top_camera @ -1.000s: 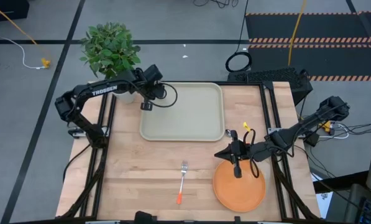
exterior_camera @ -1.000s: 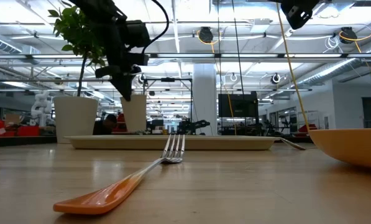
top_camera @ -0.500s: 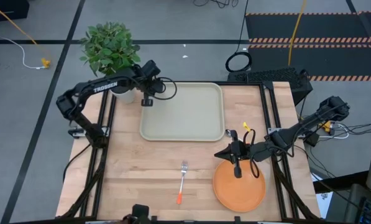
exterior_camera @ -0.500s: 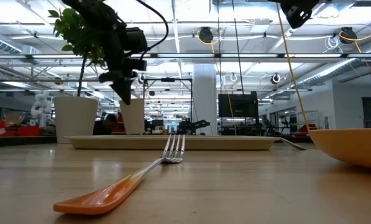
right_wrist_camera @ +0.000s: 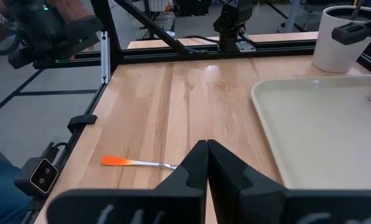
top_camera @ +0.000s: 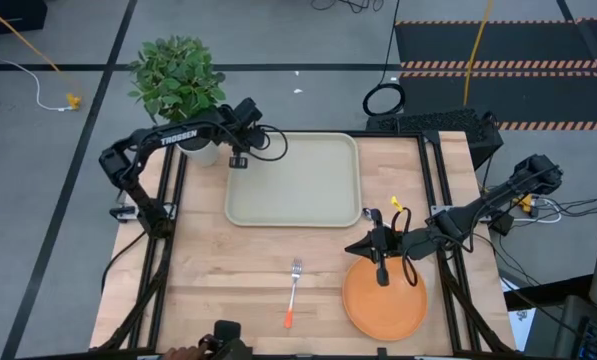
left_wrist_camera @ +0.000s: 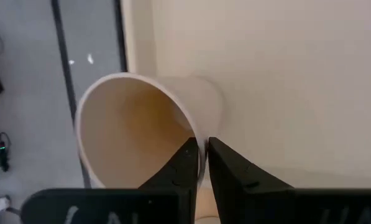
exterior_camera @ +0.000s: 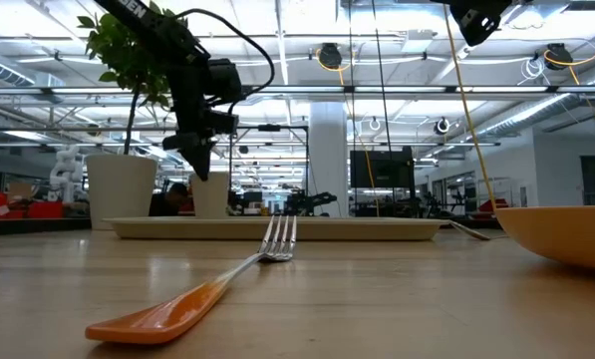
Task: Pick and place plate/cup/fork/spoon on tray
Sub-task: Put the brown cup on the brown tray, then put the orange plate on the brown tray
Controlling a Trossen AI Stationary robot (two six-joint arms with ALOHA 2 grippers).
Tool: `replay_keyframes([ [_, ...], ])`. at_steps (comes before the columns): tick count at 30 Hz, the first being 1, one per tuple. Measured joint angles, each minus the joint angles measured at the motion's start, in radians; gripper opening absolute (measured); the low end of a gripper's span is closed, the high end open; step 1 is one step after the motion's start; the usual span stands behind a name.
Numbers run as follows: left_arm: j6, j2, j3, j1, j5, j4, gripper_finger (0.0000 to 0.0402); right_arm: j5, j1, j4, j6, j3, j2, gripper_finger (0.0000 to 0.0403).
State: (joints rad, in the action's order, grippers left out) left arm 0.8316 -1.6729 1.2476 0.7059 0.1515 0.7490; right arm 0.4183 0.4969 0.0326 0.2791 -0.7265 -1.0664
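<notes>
My left gripper [top_camera: 238,160] is over the far left corner of the pale tray [top_camera: 308,190], shut on the beige cup [left_wrist_camera: 135,130]. In the low view the cup [exterior_camera: 210,194] stands upright at the tray's rim [exterior_camera: 327,229], which hides its base. My right gripper [top_camera: 381,276] is shut and empty above the far edge of the orange plate [top_camera: 383,300]. The fork [top_camera: 293,295] lies flat on the table left of the plate. The spoon [top_camera: 393,205] lies by the tray's near right corner, partly behind my right arm. My left gripper pinches the cup's wall at its rim [left_wrist_camera: 201,148], one finger inside [left_wrist_camera: 184,167] and one outside [left_wrist_camera: 227,169]. The fingers come from above, pointing down. The cup is upright below them. The tray's rim hides whether its base rests on the tray.
A potted plant [top_camera: 178,80] stands on the table's far left corner, close to my left arm. A person's hand with a dark device shows at the table's near edge [right_wrist_camera: 48,31]. Bare wood lies between the tray and the fork.
My left gripper has carried the cup a little toward the table's far edge, to the tray's far left corner, and has gone down with it. The cup stays upright in the hold.
</notes>
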Motion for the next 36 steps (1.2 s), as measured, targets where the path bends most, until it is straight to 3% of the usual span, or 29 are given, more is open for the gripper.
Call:
replay_keyframes([
  [11,-0.002,-0.001,0.0,0.0,0.001,-0.01,0.0041,0.0,0.0,0.0,-0.032,0.0,0.0,0.0],
  [21,-0.109,0.014,0.0,-0.02,0.081,-0.036,0.0145,0.0,0.0,0.0,-0.034,0.0,0.0,0.0],
  [26,-0.214,0.093,0.026,-0.102,0.181,-0.003,0.0175,-0.002,0.012,-0.023,0.001,0.0,0.0,0.0],
  [31,-0.329,0.224,0.068,-0.223,0.194,0.014,0.0177,-0.002,0.056,-0.001,0.071,0.0,0.0,0.0],
  [36,-0.512,0.362,0.072,-0.397,0.073,0.051,0.0177,0.027,0.131,-0.003,0.17,0.0,-0.015,0.0],
])
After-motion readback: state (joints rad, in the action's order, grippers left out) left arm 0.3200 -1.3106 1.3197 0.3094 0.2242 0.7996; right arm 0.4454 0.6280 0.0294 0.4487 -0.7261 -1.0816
